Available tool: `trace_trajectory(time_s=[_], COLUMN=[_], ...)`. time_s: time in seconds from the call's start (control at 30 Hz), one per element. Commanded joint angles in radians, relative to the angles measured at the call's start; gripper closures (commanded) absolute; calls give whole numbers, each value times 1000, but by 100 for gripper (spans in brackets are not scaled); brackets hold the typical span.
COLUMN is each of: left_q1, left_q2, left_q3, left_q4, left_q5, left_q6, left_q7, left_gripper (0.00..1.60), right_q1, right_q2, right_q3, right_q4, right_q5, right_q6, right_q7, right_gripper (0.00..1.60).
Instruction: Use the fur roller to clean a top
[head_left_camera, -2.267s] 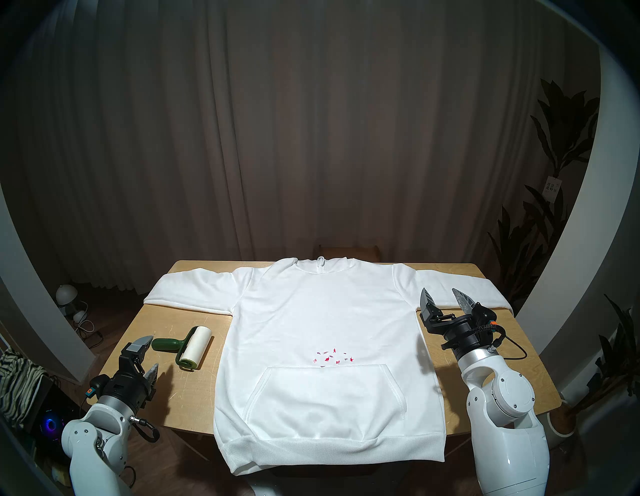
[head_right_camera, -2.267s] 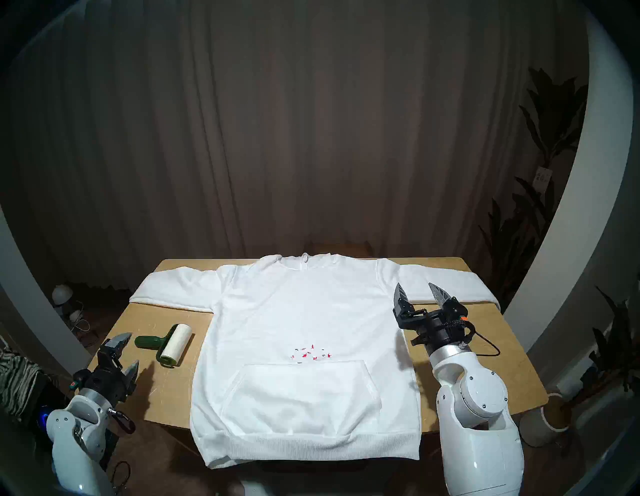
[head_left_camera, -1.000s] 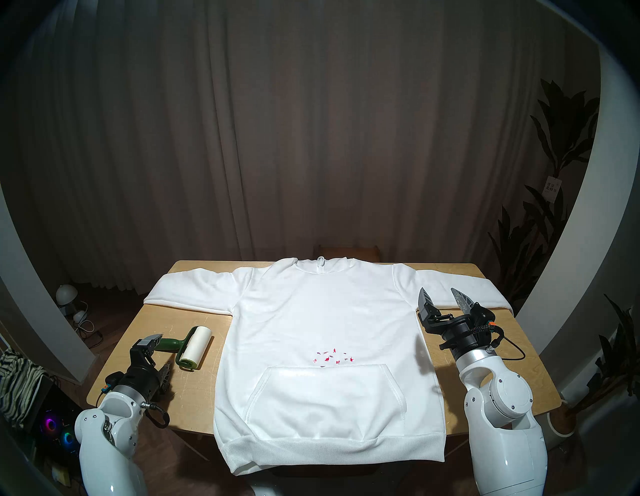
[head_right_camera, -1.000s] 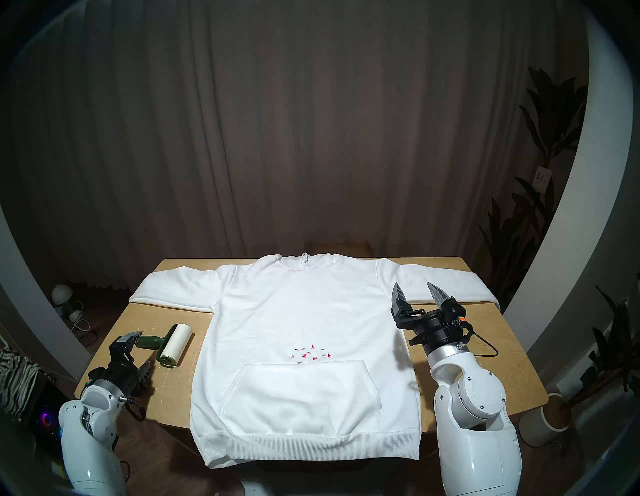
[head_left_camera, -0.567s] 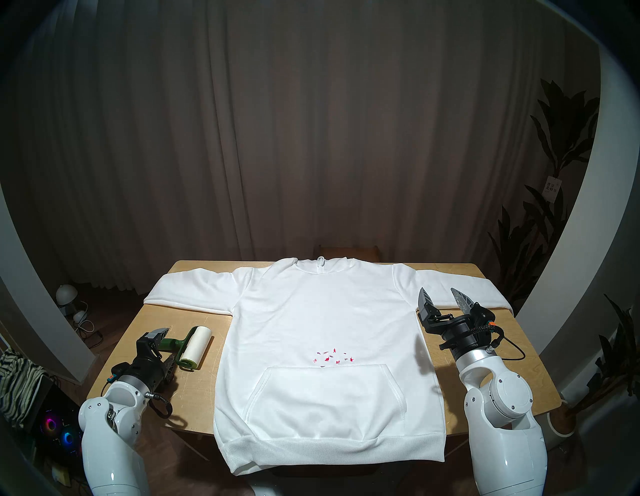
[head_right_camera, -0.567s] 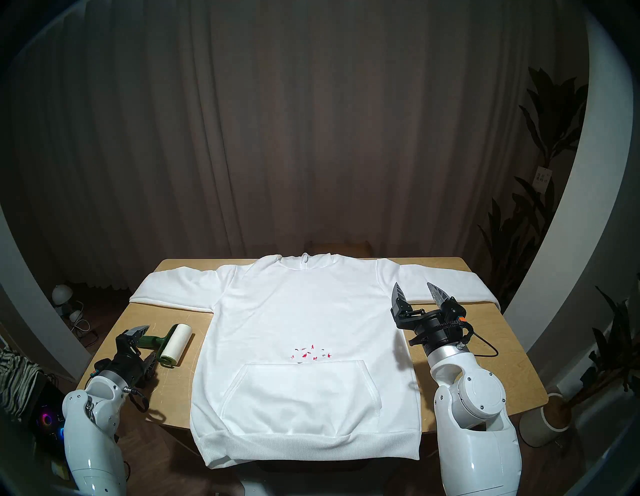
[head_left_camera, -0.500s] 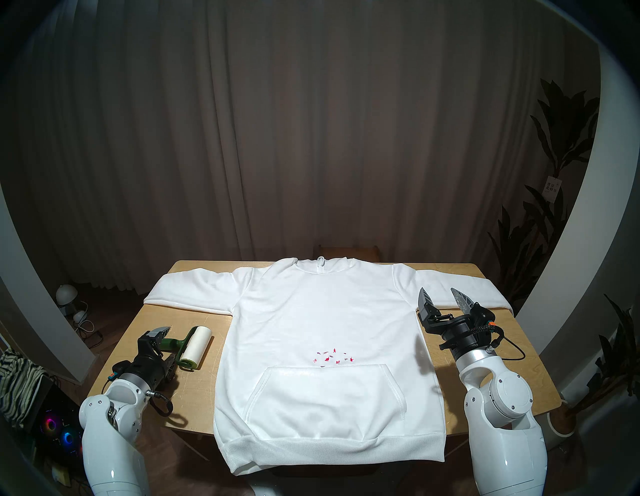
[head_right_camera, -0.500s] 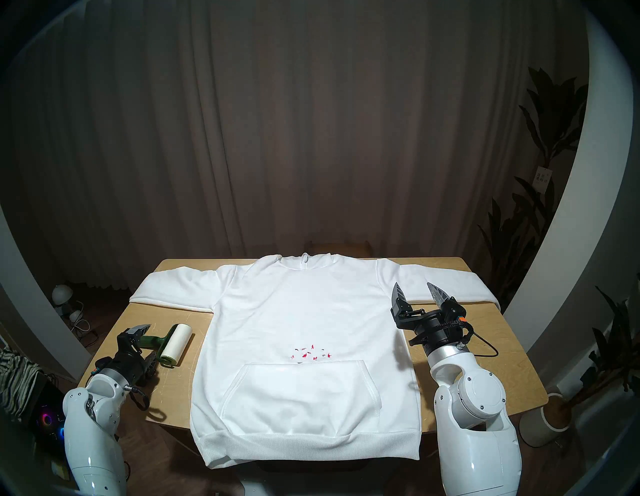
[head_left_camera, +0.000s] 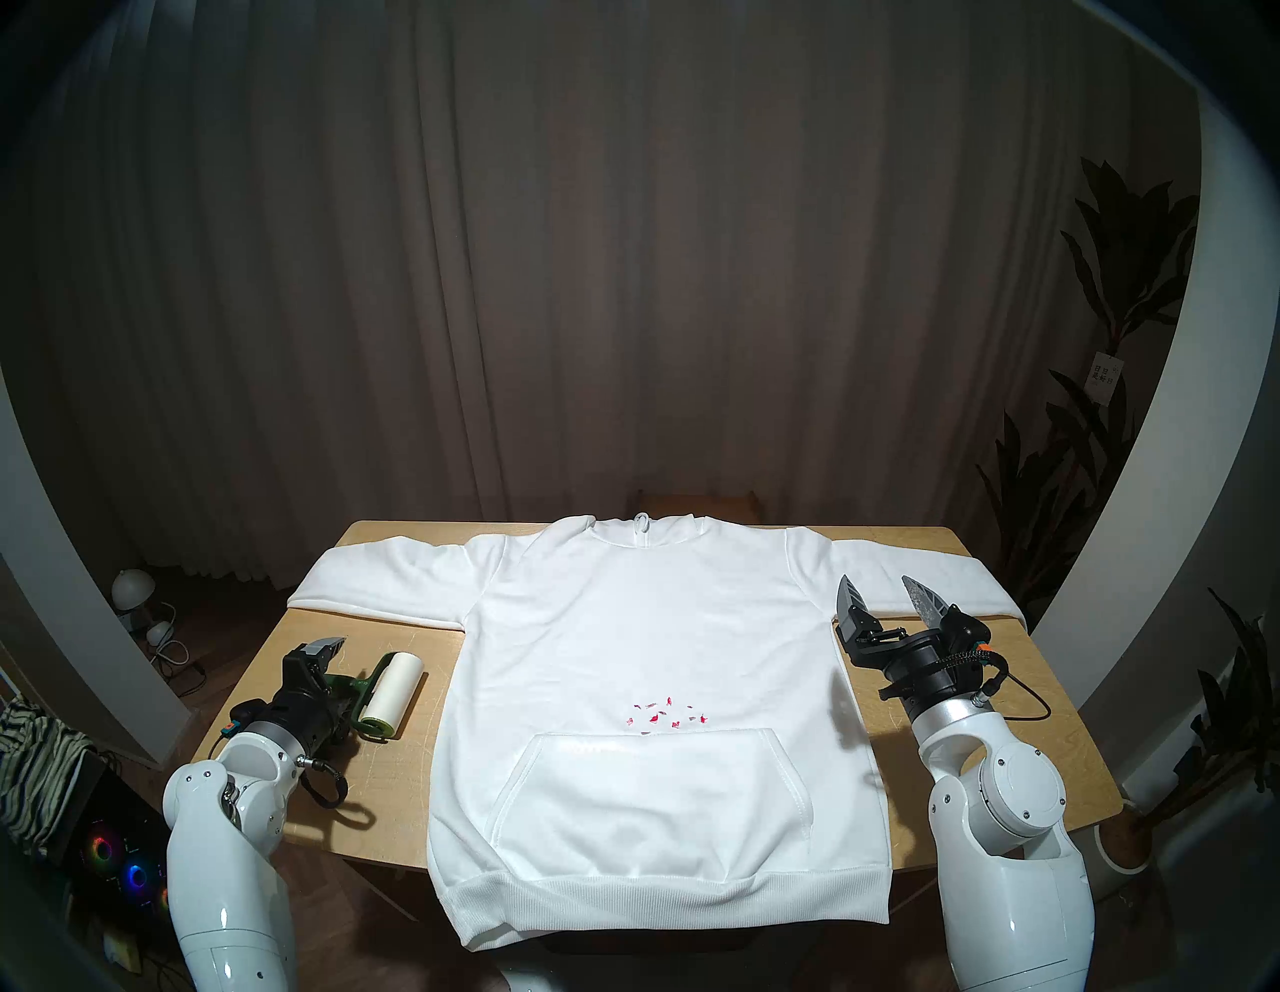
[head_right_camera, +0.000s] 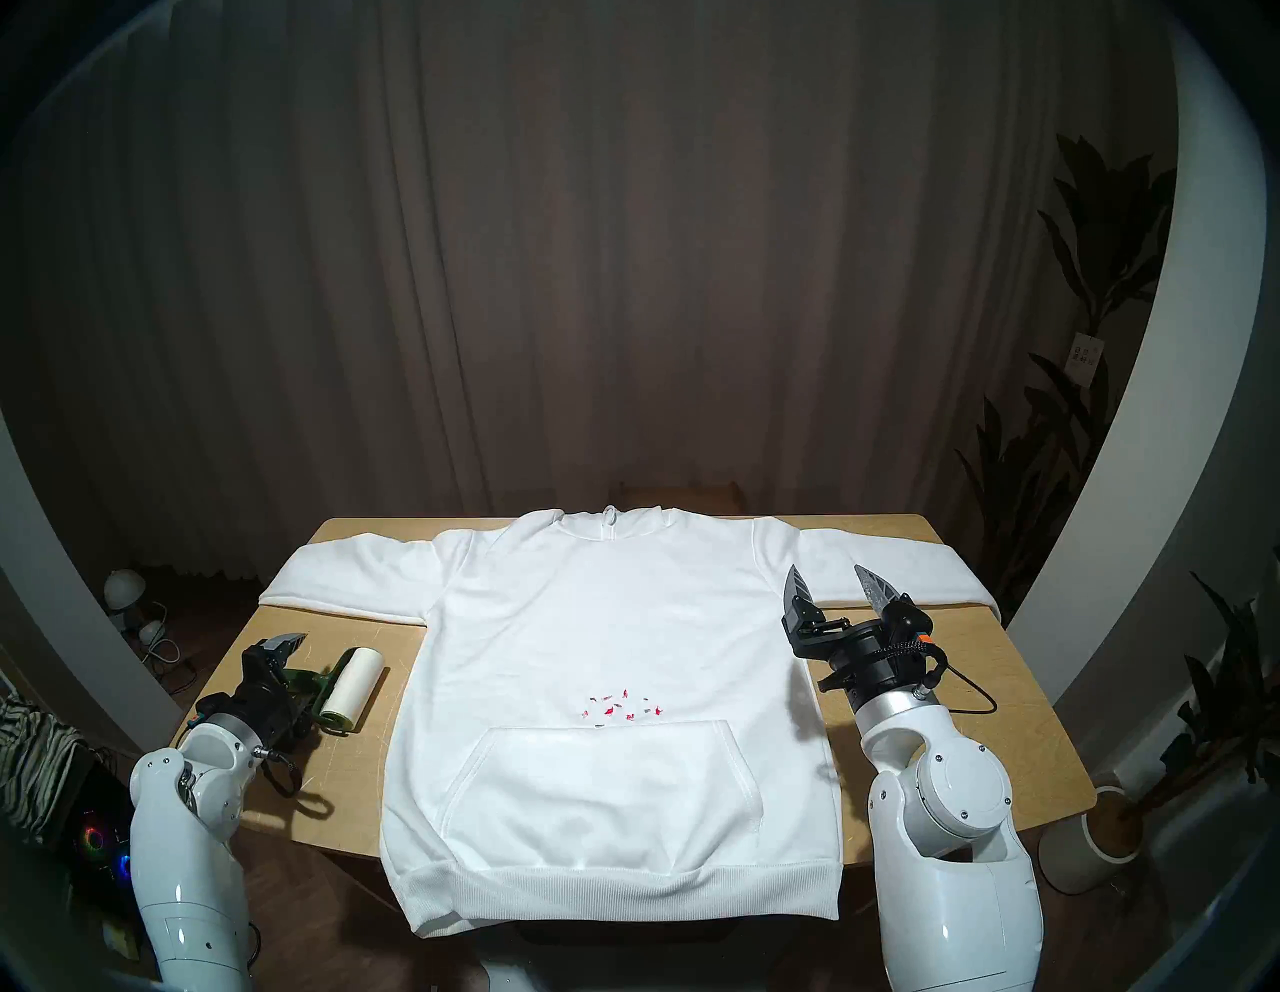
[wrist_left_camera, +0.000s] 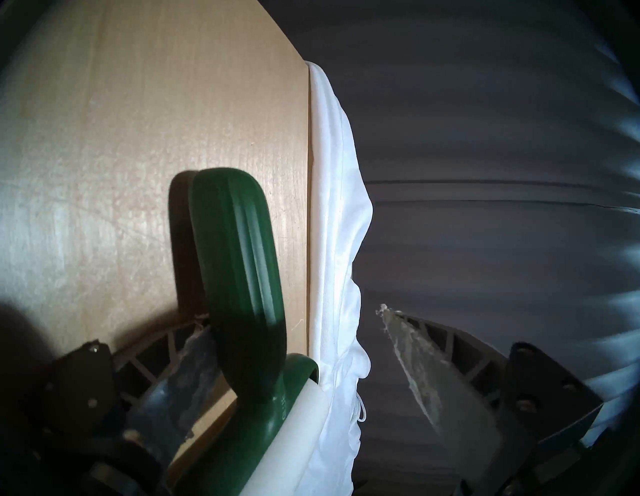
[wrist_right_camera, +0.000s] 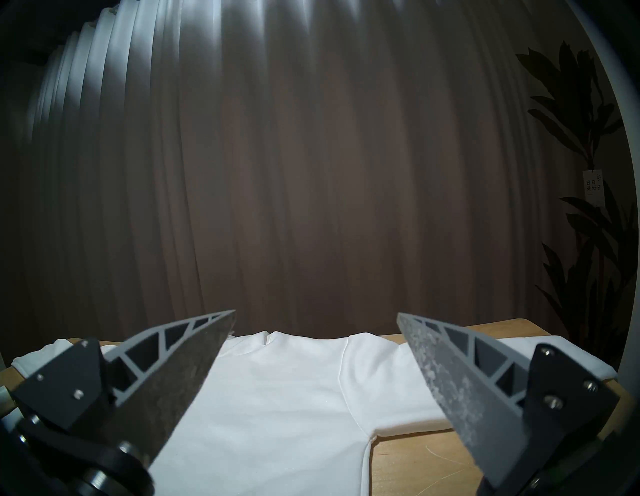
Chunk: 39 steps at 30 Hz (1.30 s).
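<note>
The wooden table (head_left_camera: 325, 796) fills the lower middle of the head view, and the top (head_left_camera: 651, 665), a white hooded sweatshirt, lies flat across it with the hem toward the bottom of the frame and the sleeves spread to either side. A cluster of small red-pink bits (head_left_camera: 665, 713) sits at the centre of the frame's lower half, just above the pocket.

The right gripper (head_left_camera: 881, 601) hangs at the right of the frame over the sleeve, its jaws spread and holding nothing; the right wrist view shows only fabric, curtain and some bare table between them.

At the lower left, the fur roller (head_left_camera: 388, 696) lies on bare wood just beside the sweatshirt's edge, white cylinder toward the garment and green handle pointing left. The left gripper (head_left_camera: 331, 675) straddles that handle with its jaws apart. In the left wrist view the handle (wrist_left_camera: 239, 277) rises between the two fingers, close against the one at lower left and clear of the one at right.

The step in hand looks like the pick-up of the roller. The next move probably calls for closing squarely on the handle, then lifting and carrying the cylinder across to the bits.

From the head views the lower finger is hidden behind the gripper body, and whether the near finger already touches the handle is hard to tell.
</note>
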Motion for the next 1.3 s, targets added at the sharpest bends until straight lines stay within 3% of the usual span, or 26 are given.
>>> trace_trajectory(time_s=[0.0, 0.67, 1.27], left_q1=[33, 26, -32], left_q2=[-8, -24, 11], left_q3=[17, 62, 94], left_q4=[104, 142, 180], left_q5=[34, 38, 75], left_q6=[-9, -3, -33], left_q7=[8, -152, -108], left_gripper=[0, 0, 0], right_q1=[6, 7, 8], right_q2=[0, -2, -4], right_q3=[2, 5, 6], right_q4=[-22, -20, -19], right_q5=[-2, -2, -3], right_q6=[-8, -7, -7], right_q7=[-1, 4, 8], right_gripper=[0, 0, 0])
